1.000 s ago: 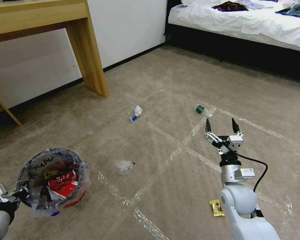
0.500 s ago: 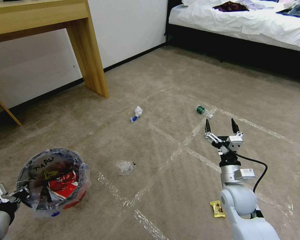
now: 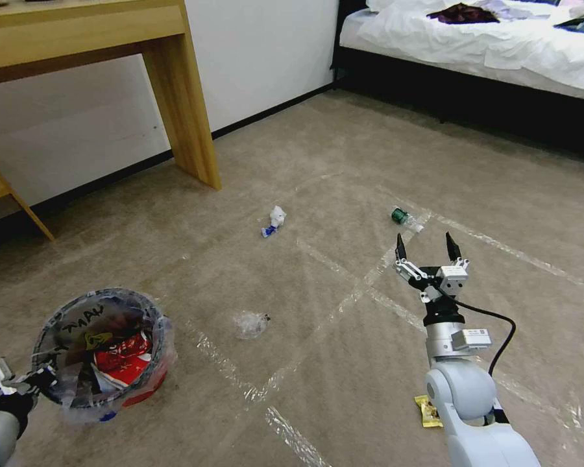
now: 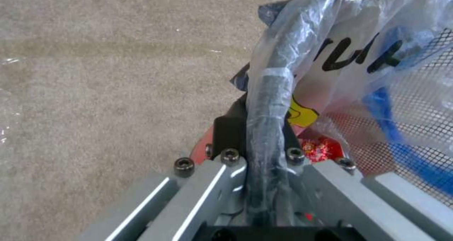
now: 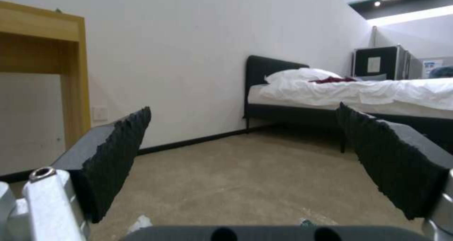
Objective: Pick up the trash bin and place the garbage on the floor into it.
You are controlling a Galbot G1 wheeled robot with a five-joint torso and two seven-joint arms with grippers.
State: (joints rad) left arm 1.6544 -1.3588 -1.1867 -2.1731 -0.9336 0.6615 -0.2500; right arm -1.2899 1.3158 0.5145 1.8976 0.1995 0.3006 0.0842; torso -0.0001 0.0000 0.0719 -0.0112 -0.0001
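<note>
I have the trash bin (image 3: 104, 353) hanging from the left gripper (image 4: 264, 152), whose jaws are clamped on the bag-wrapped rim, red wrappers already inside. My right gripper (image 3: 423, 246) is raised over the floor (image 3: 344, 162) with its jaws spread wide and holding nothing. Just beyond those jaws lies the green-labelled bottle (image 3: 403, 217); the white and blue scrap (image 3: 274, 220) is farther off toward the bin side, the clear plastic wad (image 3: 250, 323) sits between the two grippers, and the yellow wrapper (image 3: 428, 411) lies back by the right arm's base. To do this well, I would take the bottle first: drop the open jaws square across its body, close firmly since it may roll, and keep the bin level and near.
</note>
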